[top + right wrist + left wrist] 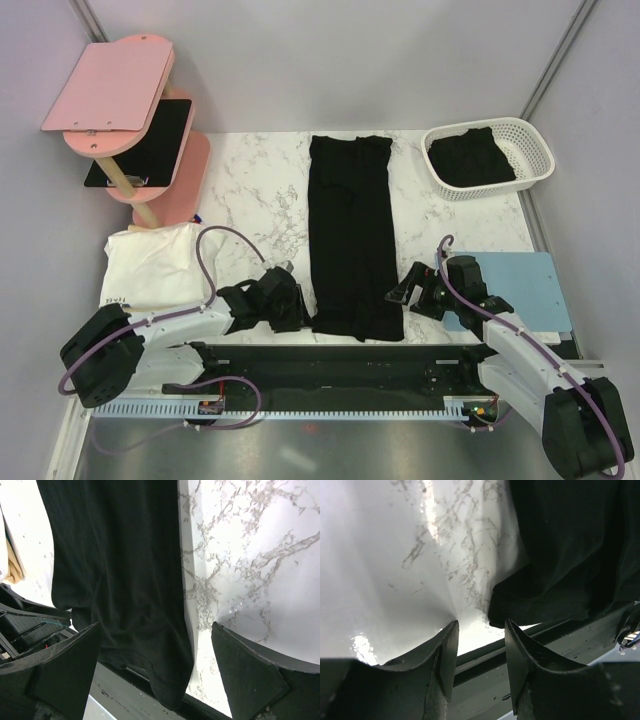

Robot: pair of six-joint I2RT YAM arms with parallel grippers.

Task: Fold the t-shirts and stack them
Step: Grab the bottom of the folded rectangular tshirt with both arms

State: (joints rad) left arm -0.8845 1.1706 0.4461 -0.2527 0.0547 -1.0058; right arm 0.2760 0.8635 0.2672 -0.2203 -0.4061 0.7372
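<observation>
Top external: black t-shirt (353, 235) lengthwise near-to-far

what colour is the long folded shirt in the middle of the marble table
The long folded t-shirt is plain black, clearest in the top external view.

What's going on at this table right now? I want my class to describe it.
Two robot arms are working on a black t-shirt, which lies as a long narrow strip down the middle of the marble table. The left gripper and the right gripper sit at its near corners, both open, with neither gripping the cloth yet. A folded white t-shirt lies at the left. A white basket at the far right holds another dark garment.
</observation>
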